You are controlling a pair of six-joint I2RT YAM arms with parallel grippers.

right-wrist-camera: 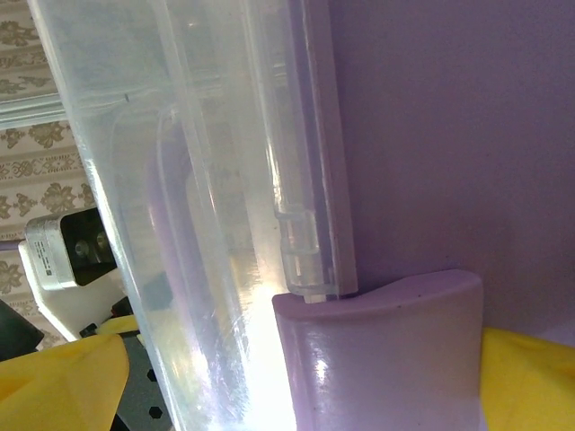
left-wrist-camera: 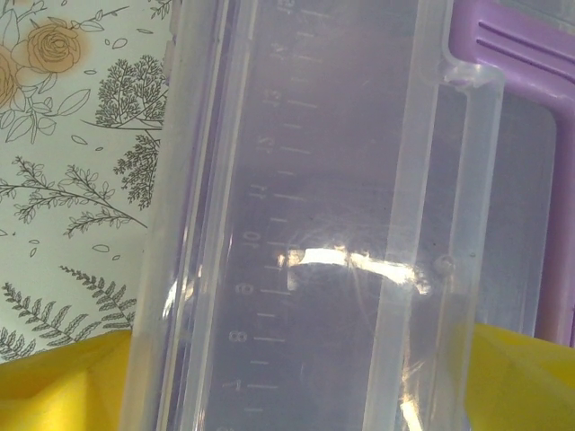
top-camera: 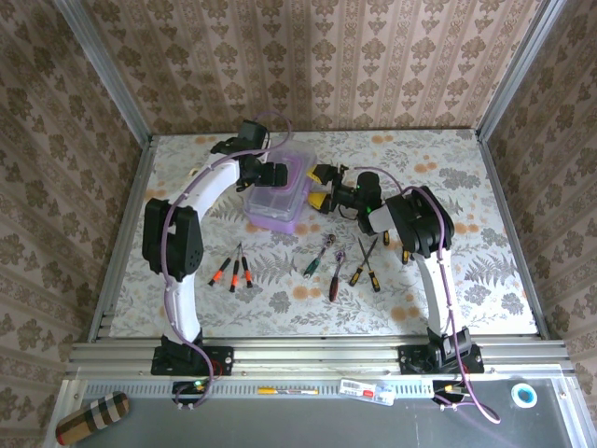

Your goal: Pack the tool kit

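Centrally, toward the far side of the floral-patterned surface (top-camera: 466,187), sits the purple tool case (top-camera: 275,207), with both arms bent inward to meet it.

The left end effector (top-camera: 266,174) is at the case's far-left side. Its wrist view has the clear lid (left-wrist-camera: 305,224), moulded with ruler marks, running between the two yellow fingers (left-wrist-camera: 63,386). Both pads lie against the lid's edges, but it is open and not grasping the lid.

The right end effector (top-camera: 322,194) is at the case's right side. Its fingers (right-wrist-camera: 530,377) straddle the purple handle (right-wrist-camera: 386,350) and the lid's edge. They are not clenched, merely placed around it.

Wallpaper shows through the lid in the right wrist view, but the lid is still down on the case. Both grippers are open, so neither arm is holding the case or the lid.

None of the tools is packed yet. They lie loose nearer the arms: orange-handled screwdrivers (top-camera: 235,273) to the left, metal wrenches (top-camera: 328,246) in the middle, and yellow-and-black screwdrivers (top-camera: 358,273) to the right. All are well apart from the case.
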